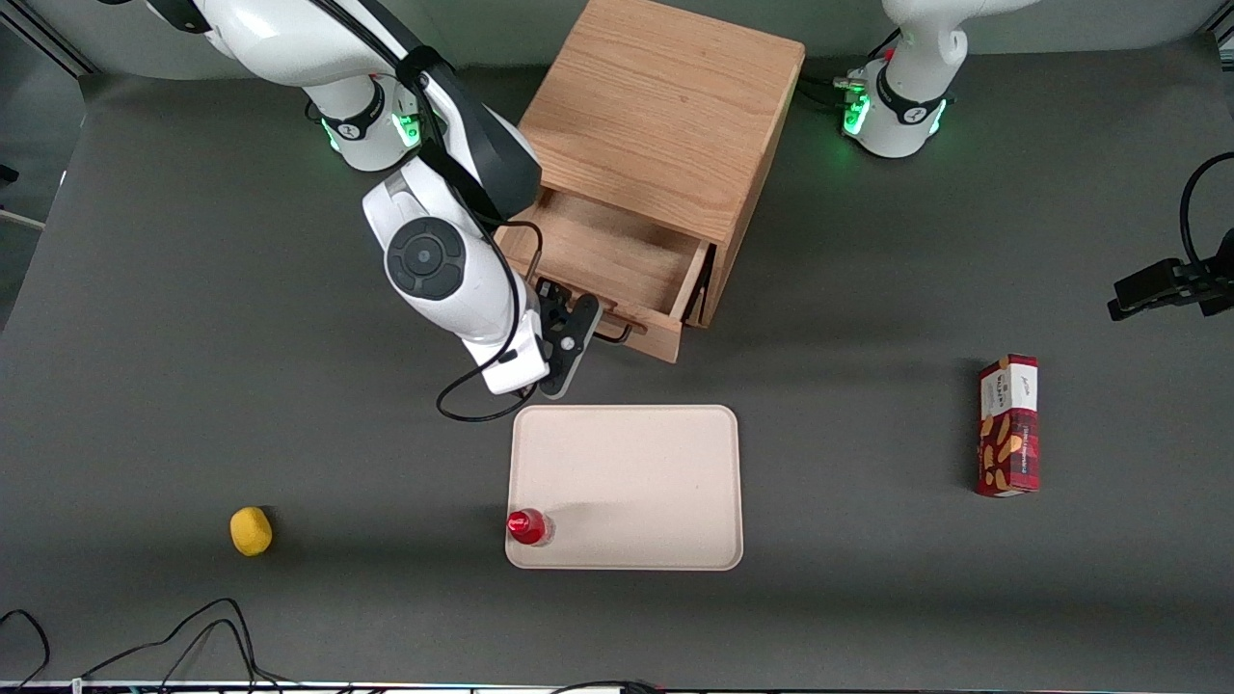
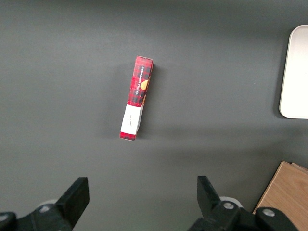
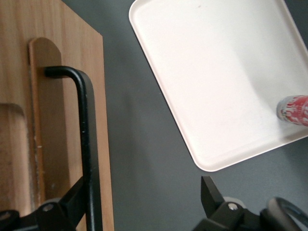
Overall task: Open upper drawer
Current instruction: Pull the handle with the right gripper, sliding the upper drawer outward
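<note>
The upper drawer (image 1: 617, 253) of the light oak cabinet (image 1: 665, 106) stands pulled out toward the front camera, and its inside looks empty. Its black bar handle (image 1: 617, 333) is on the drawer front (image 1: 648, 339). My right gripper (image 1: 576, 323) is open at the handle's end nearer the working arm's side. In the right wrist view the handle (image 3: 89, 144) runs along the drawer front (image 3: 53, 120) and crosses one finger (image 3: 72, 199). The other finger (image 3: 211, 192) is well apart, over bare table. My gripper (image 3: 144, 197) holds nothing.
A cream tray (image 1: 627, 453) lies nearer the front camera than the drawer, with a red-capped can (image 1: 527, 526) on its corner. A yellow object (image 1: 251, 530) lies toward the working arm's end. A red box (image 1: 1008, 424) lies toward the parked arm's end. A black cable (image 1: 472, 410) loops beside the tray.
</note>
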